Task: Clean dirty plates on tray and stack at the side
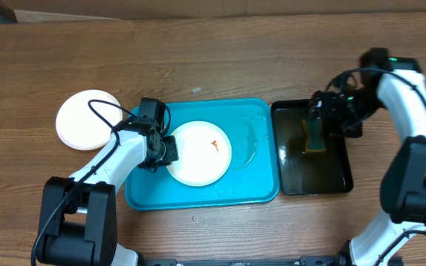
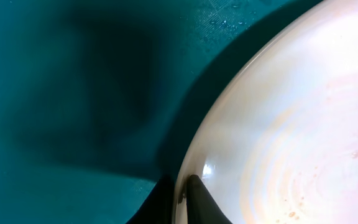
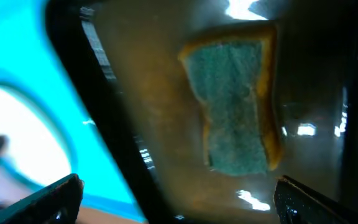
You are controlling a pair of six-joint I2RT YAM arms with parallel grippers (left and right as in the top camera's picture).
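Plate, round, white and shallow (image 1: pixel 198 162), sits clamped at its rim by the left claw (image 1: pixel 170 148). The left wrist view shows the dark fingertips (image 2: pixel 194 198) closed on that edge, one on the inner face and one outside it. A small red smear (image 1: pixel 215 144) marks the plate just past its centre from the claw, not yet cleaned. Under both lies the turquoise rectangular plastic tray (image 1: pixel 261 181), low-rimmed, with a wet sheen (image 1: pixel 248 144) on its floor on the plate's far side from the claw. Behind the claw, off the tray on the brown wooden table (image 1: pixel 220 52), rests a pale round plate (image 1: pixel 87 120); whether it is one plate or a stack cannot be told. Farthest out, beyond the tray, the right claw (image 3: pixel 176 190) hangs spread wide and empty above a yellow-edged green sponge (image 3: pixel 238 106), which lies flat in the liquid of the small black rectangular tray (image 1: pixel 328 177).

The hazard appears to be the hold itself: a thin bite on a slick rim. Scrubbing pressure from a soaked sponge could twist the plate out of the pinch or skate it across the wet tray. A poorly centred grab could also drop the sponge and splash liquid.
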